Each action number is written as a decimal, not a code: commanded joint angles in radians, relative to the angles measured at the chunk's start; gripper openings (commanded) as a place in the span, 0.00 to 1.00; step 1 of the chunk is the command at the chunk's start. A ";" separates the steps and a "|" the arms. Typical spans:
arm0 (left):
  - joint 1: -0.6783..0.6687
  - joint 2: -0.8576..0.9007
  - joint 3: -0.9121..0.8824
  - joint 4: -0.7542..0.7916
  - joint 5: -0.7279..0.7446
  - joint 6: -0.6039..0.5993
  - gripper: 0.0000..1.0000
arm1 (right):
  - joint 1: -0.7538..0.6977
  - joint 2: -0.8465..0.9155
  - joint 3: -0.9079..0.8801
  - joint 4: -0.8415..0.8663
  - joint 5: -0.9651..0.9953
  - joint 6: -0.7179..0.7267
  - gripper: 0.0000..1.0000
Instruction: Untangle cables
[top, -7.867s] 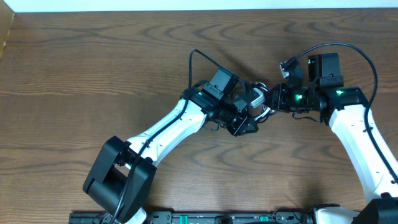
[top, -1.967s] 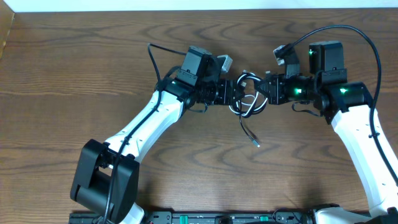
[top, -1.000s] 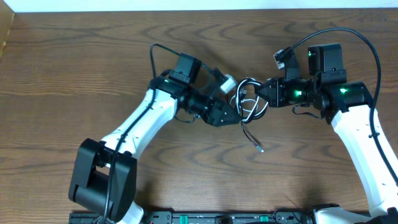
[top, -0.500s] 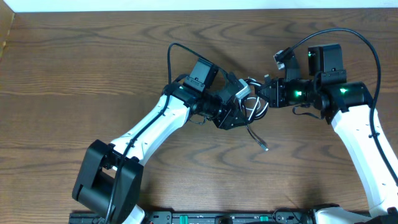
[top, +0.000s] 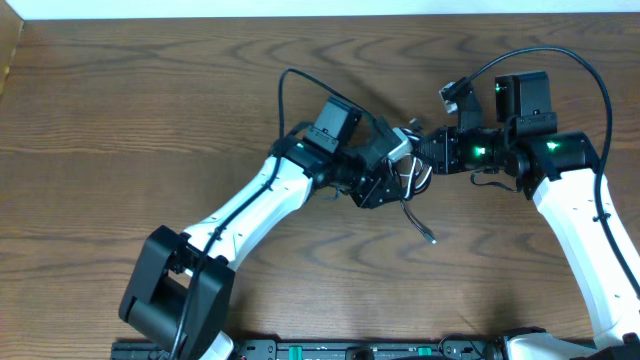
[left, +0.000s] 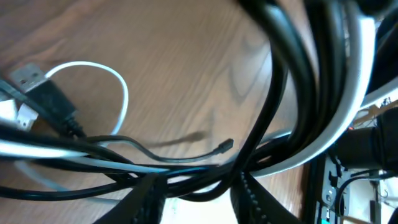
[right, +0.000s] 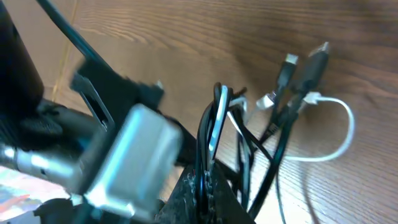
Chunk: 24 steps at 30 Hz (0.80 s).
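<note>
R jaws pinch the cables (right: 208, 137) (blk & wht tangle).

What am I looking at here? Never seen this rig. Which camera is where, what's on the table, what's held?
These are two white robot arms at a wooden table, each ending in a two-finger gripper. The wide picture comes from a fixed camera above. In it the left arm reaches in from the lower left and the right arm from the right. The other two pictures come from cameras on the wrists, looking along the fingers. Between the arms is a tangle of several thin cords, black and white. The right gripper is shut on several strands of it. The left gripper is open, with its fingers either side of other strands. One loose black end hangs out of the tangle.
</note>
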 joint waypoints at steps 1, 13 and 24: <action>-0.031 0.026 -0.013 -0.004 -0.026 -0.005 0.36 | -0.001 -0.005 0.022 0.016 -0.094 -0.012 0.01; -0.032 0.063 -0.011 0.077 -0.019 -0.135 0.08 | -0.056 -0.005 0.021 0.006 -0.165 -0.012 0.01; 0.060 -0.026 -0.010 0.078 0.037 -0.216 0.07 | -0.123 0.020 0.019 -0.097 0.188 0.020 0.01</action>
